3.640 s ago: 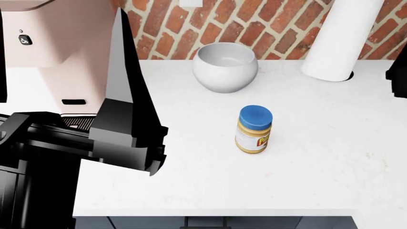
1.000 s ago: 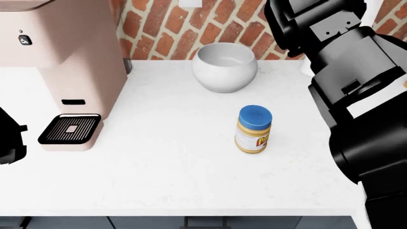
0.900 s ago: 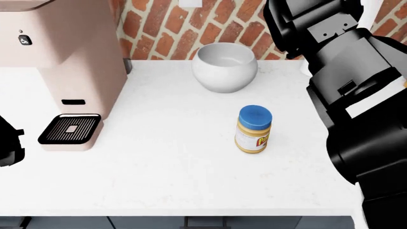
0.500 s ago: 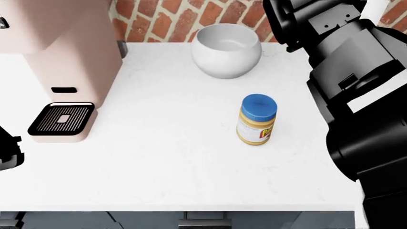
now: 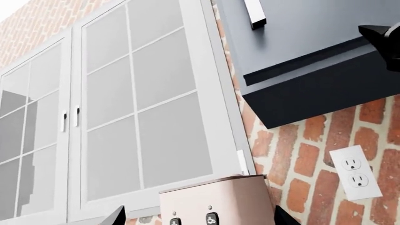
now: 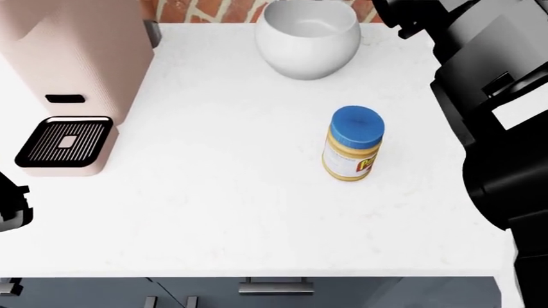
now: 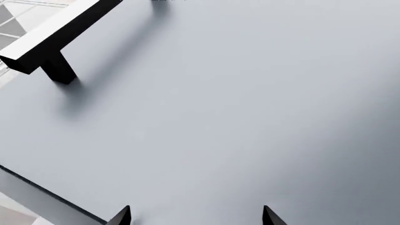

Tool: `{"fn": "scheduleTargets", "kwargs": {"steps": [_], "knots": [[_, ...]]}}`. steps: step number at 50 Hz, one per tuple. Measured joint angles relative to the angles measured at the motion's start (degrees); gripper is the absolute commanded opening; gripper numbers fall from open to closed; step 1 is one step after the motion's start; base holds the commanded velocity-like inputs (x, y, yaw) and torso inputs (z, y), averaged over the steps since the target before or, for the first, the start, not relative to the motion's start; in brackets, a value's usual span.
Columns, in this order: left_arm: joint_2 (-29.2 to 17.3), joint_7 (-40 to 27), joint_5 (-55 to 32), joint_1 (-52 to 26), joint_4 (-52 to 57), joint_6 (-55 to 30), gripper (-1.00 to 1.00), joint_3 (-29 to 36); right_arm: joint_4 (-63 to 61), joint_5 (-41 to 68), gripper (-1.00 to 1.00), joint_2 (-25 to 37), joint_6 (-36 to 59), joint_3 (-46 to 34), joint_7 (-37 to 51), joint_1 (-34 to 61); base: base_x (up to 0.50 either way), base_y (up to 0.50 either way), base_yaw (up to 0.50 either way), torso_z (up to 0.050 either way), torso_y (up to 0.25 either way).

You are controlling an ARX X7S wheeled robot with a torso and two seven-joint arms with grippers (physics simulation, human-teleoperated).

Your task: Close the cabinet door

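White stone-look counter fills the head view, its front edge running above dark blue drawer fronts with a metal pull. A pink coffee machine stands at the counter's left side, its black drip grate facing forward. A white bowl sits at the back near the red brick wall, and a jar with a blue lid and yellow label stands upright, well apart from the bowl, toward the right. The black right arm rises along the right edge and leaves the picture at the top; a small part of the left arm shows at the left edge.

The left wrist view looks at the upper wall: two pale cabinet doors with glass panes stand shut side by side, and beside them the dark cabinet door with a silver handle lies shut, or nearly shut, against its cabinet, over a wall socket and the coffee machine's top. The left gripper shows only two dark fingertips set wide apart, nothing between them.

The right wrist view is filled by the grey face of that door, very close, with a dark bar handle mounted on it. The right gripper also shows two tips spread wide, empty, near the panel; whether they touch it cannot be told.
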Motion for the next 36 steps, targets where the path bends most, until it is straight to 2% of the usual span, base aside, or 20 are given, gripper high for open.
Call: {"fn": "scheduleTargets", "kwargs": {"steps": [10,23,36], "knots": [[0.0,0.0,-0.2,0.4,0.0,0.0,1.00,-0.5,-1.4,-1.4,1.00,0.0,0.9,-1.2,0.5,1.0,0.00,0.00,0.00,0.042,-0.145],[0.0,0.0,-0.1,0.8,0.0,0.4,1.00,-1.2,-3.0,-2.5,1.00,0.2,-3.6,-0.7,1.4,2.4,0.00,0.00,0.00,0.042,-0.143],[0.0,0.3,-0.2,0.8,0.0,1.7,1.00,-2.4,-3.5,-1.1,1.00,0.1,-4.1,-1.1,1.3,2.1,0.00,0.00,0.00,0.000,-0.008]]}}
